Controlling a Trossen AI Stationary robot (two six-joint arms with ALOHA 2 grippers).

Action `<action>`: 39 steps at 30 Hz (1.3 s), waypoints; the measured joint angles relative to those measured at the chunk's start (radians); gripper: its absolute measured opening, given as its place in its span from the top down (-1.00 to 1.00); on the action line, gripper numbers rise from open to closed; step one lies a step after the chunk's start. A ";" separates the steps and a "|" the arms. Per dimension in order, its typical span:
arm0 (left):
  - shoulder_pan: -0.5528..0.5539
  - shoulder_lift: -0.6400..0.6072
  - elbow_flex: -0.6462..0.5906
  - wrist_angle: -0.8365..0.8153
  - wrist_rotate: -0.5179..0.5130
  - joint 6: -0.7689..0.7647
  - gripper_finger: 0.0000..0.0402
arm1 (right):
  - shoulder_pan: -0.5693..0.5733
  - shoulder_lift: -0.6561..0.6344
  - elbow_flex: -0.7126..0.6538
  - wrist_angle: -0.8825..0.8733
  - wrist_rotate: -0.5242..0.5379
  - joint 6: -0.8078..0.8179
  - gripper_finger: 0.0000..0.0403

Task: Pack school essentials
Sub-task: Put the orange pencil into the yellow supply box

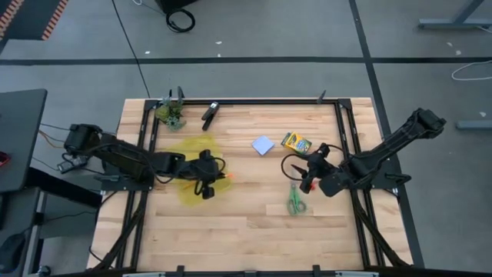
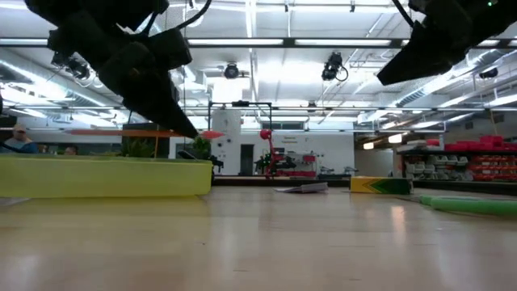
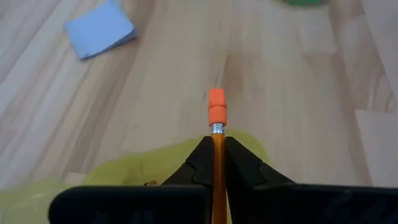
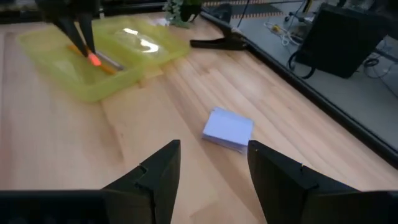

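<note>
School essentials are being packed one at a time, and the step in hand is the orange pencil (image 1: 224, 178). From the high view, the left hand (image 1: 206, 187) holds it over the yellow tray (image 1: 187, 148), at the tray's edge toward the middle of the surface (image 1: 246, 223). The right hand (image 1: 309, 180) waits near the right side, between the yellow-green crayon box (image 1: 296, 141) and the green-handled scissors (image 1: 296, 201); the pale blue note pad (image 1: 264, 145) lies just beside the crayon box. All three are still outside the tray. A black clip-like tool (image 1: 210, 114) and a small green clump (image 1: 171, 115) sit near the far rail.

In the low view, the tray wall (image 2: 105, 176) stands on the left and the pencil (image 2: 137, 132) hangs level above its rim, so I judge it is not yet released.

The left wrist view shows the left hand's fingers (image 3: 239, 165) closed tightly on the pencil shaft (image 3: 217, 155), with the eraser end past the tray's edge, over bare wood.

In the right wrist view, the right hand (image 4: 213, 163) is partly open and holds nothing, and the note pad (image 4: 228, 129) lies ahead of it.

The next move, I think, calls for bringing the pencil fully over the tray, lowering it and opening. The middle of the surface gives free room; the tray wall and the black frame rails are the edges to avoid.
</note>
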 joint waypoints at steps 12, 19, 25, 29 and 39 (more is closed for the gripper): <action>-0.017 -0.014 -0.144 0.165 -0.025 -0.111 0.91 | 0.024 -0.011 0.000 -0.049 0.049 0.059 0.04; -0.057 -0.014 -0.179 0.187 -0.033 -0.174 0.87 | 0.024 -0.011 0.000 -0.055 0.057 0.071 0.04; -0.074 -0.011 -0.179 0.191 -0.046 -0.161 0.82 | 0.024 -0.011 0.000 -0.053 0.071 0.078 0.04; -0.083 -0.006 -0.180 0.188 -0.045 -0.181 0.75 | 0.024 -0.011 0.000 -0.051 0.036 0.103 0.04; -0.086 0.001 -0.180 0.192 -0.061 -0.199 0.53 | 0.024 -0.011 0.000 -0.050 0.012 0.118 0.04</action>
